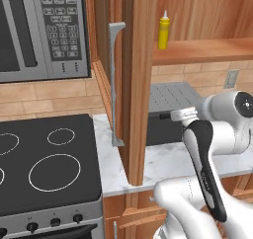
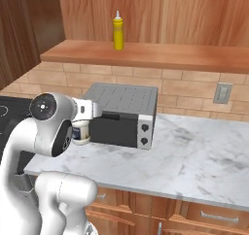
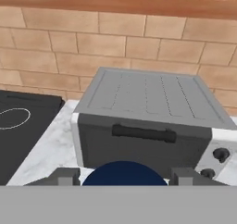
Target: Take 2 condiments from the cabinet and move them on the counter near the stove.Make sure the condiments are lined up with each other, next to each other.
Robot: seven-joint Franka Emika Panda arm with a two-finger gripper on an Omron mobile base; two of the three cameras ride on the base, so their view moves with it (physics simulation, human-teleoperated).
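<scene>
My gripper (image 3: 122,177) is shut on the short white jar (image 2: 82,140). Its dark blue lid (image 3: 124,173) sits between the two grey fingers (image 3: 65,177) at the bottom of the hand view. The jar hangs low over the marble counter (image 2: 194,151), just in front of the toaster oven's left end, with the black stove (image 3: 18,121) off to the left. The yellow squeeze bottle (image 2: 118,31) stands upright on the cabinet shelf (image 2: 146,54) above. In the left base view my own arm hides the hand's tip.
A grey toaster oven (image 2: 124,115) stands on the counter against the brick wall. The open door with its grey bar handle (image 1: 116,85) juts out between stove (image 1: 49,159) and arm. A microwave (image 1: 39,30) hangs over the stove. A wall outlet (image 2: 222,93) is at the right.
</scene>
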